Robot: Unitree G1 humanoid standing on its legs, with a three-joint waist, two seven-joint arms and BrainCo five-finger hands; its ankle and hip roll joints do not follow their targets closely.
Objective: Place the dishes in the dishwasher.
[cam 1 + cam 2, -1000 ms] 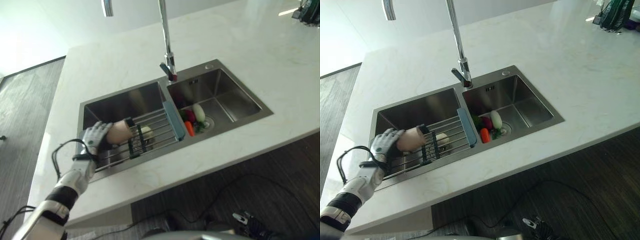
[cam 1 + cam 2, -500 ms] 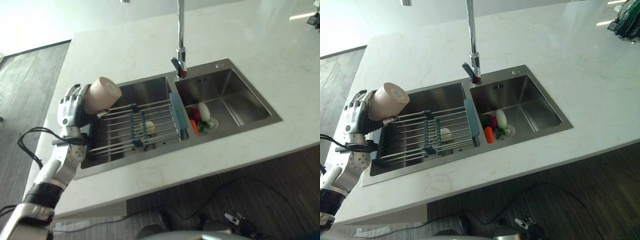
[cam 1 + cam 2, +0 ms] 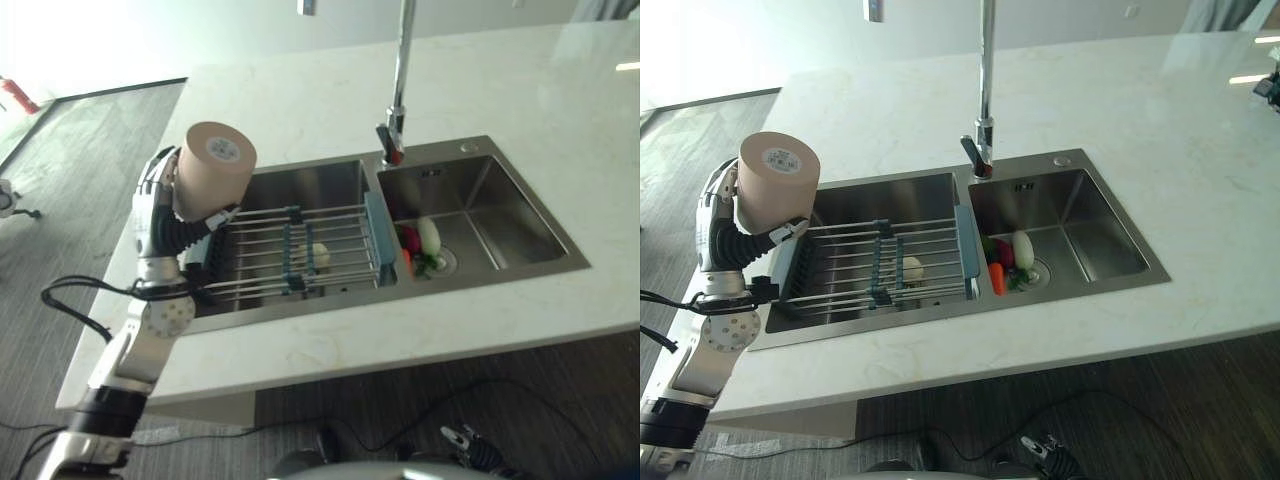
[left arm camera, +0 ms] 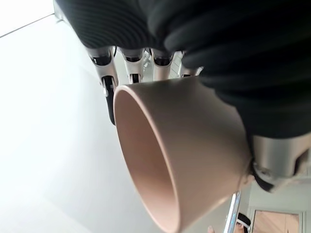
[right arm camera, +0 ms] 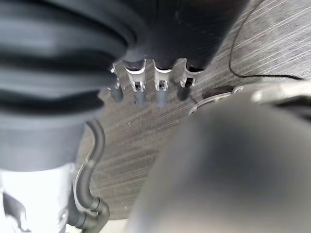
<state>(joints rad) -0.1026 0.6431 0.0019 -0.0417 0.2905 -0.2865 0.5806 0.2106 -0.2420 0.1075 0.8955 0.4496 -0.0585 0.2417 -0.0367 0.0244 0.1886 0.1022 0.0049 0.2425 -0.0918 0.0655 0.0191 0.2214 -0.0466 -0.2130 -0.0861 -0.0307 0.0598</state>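
A beige cup is up in the air over the left end of the sink, its labelled base turned upward. My left hand is shut on it, fingers behind the cup and thumb under it. In the left wrist view the cup lies against the palm, open mouth showing, with the fingers past its rim. A wire rack with blue ends spans the left basin just below the cup. My right hand hangs over the wooden floor with relaxed fingers and nothing in it.
The double steel sink is set in a white counter, with a tall tap between the basins. A pale round item lies under the rack. Vegetables sit by the right basin's drain.
My left hand has lifted the cup from the rack up above the sink's left end and turned its base upward. The camera has shifted too.
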